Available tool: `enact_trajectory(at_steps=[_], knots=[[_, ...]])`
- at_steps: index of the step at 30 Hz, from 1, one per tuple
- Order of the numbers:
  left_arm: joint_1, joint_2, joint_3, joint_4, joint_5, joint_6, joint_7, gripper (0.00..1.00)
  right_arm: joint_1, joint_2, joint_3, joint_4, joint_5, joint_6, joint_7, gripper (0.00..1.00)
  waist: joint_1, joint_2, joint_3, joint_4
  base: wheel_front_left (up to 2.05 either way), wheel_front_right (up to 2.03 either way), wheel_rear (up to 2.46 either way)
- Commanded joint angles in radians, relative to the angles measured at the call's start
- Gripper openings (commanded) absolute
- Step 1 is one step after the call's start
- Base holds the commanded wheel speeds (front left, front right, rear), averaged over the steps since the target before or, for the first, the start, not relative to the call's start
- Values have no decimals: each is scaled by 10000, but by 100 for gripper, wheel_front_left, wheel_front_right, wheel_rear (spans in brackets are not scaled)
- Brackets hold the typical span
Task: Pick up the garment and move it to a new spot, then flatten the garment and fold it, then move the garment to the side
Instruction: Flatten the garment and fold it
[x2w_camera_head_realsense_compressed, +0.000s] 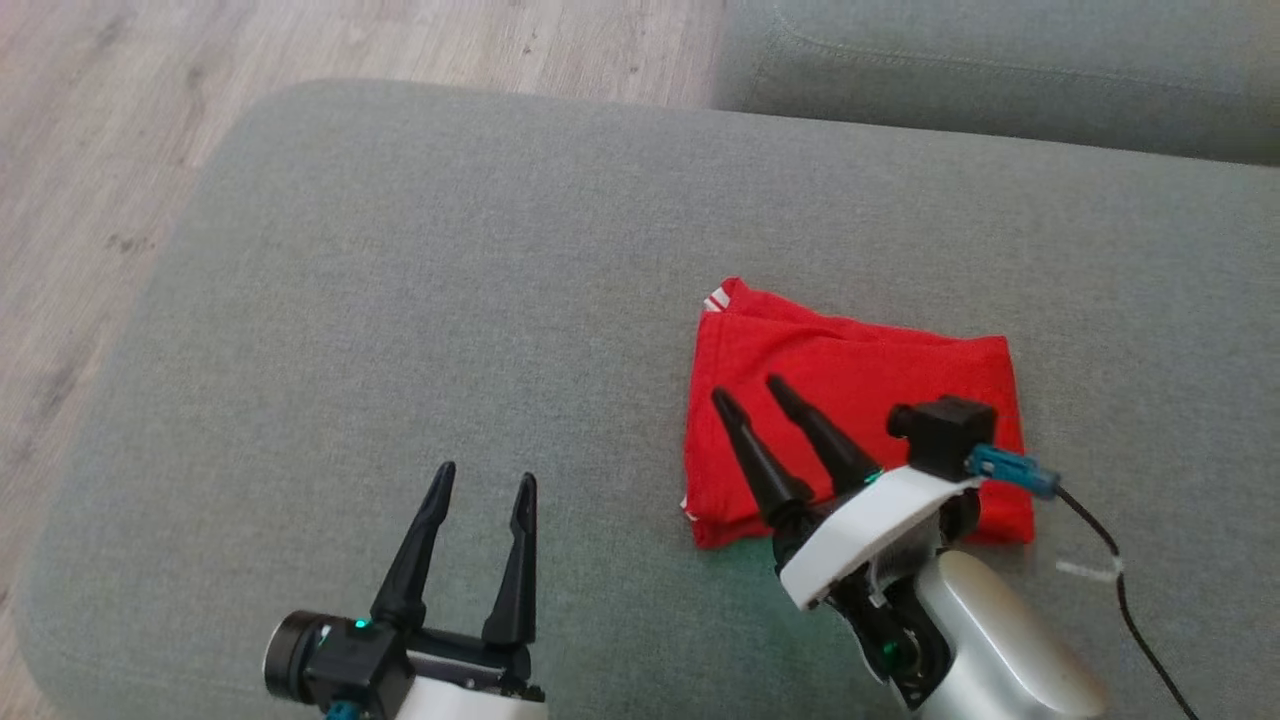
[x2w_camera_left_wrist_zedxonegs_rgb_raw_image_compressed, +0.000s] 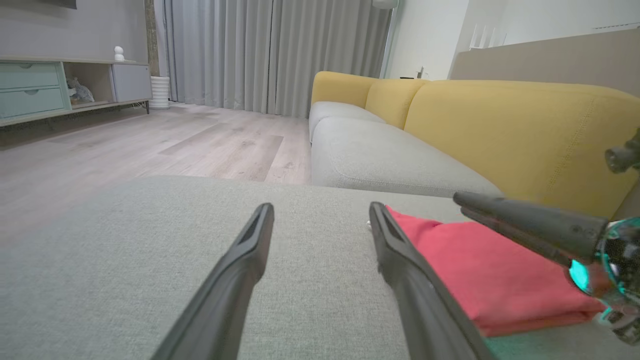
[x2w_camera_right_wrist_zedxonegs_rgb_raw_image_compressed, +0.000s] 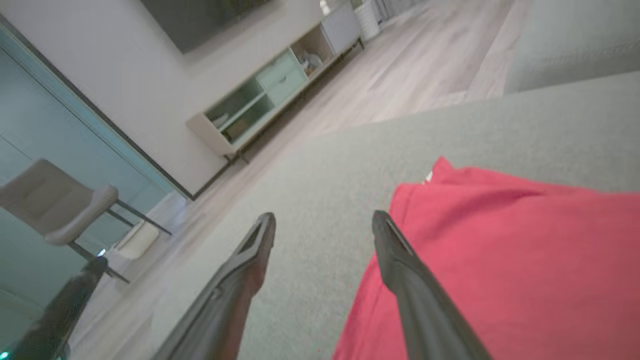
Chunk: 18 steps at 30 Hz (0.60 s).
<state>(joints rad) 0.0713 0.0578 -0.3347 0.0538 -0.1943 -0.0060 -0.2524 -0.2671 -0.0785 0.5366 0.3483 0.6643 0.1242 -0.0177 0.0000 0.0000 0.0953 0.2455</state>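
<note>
Left gripper (x2w_camera_head_realsense_compressed: 487, 474), at six o'clock on the grey cushion (x2w_camera_head_realsense_compressed: 400, 300), stands spread and empty. Right gripper (x2w_camera_head_realsense_compressed: 748, 388), fingers parted and holding nothing, hangs over the red garment (x2w_camera_head_realsense_compressed: 900, 370), which lies folded into a rectangle at four o'clock. From the left wrist, a yellow sofa back (x2w_camera_left_wrist_zedxonegs_rgb_raw_image_compressed: 500, 125) shows beyond.

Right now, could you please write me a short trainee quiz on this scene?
1. True or false: the red garment lies folded on the grey cushion.
2. The right gripper has its jaws: A shut on the garment; B open, holding nothing; C shut and empty.
3. Which gripper is farther from the garment?
Key: 1 true; 2 B; 3 the left gripper.
</note>
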Motion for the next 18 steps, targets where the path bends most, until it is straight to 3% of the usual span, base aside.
enact_trajectory(at_steps=[1, 8, 18], knots=[[-209, -74, 323, -379, -79, 143, -93, 100, -282, 157, 69, -401, 54, 65, -488, 100, 0, 0, -128, -86, 0, 0, 0], [273, -75, 803, -524, -625, 753, -93, 100, 888, -747, -1070, -642, -826, 65, -2274, 100, 0, 0, -847, -657, 0, 0, 0], [1051, -75, 1383, -456, -317, 972, -93, 100, 3004, -1261, -2963, -2229, -3533, 65, -2437, 100, 0, 0, -1412, -1684, 0, 0, 0]])
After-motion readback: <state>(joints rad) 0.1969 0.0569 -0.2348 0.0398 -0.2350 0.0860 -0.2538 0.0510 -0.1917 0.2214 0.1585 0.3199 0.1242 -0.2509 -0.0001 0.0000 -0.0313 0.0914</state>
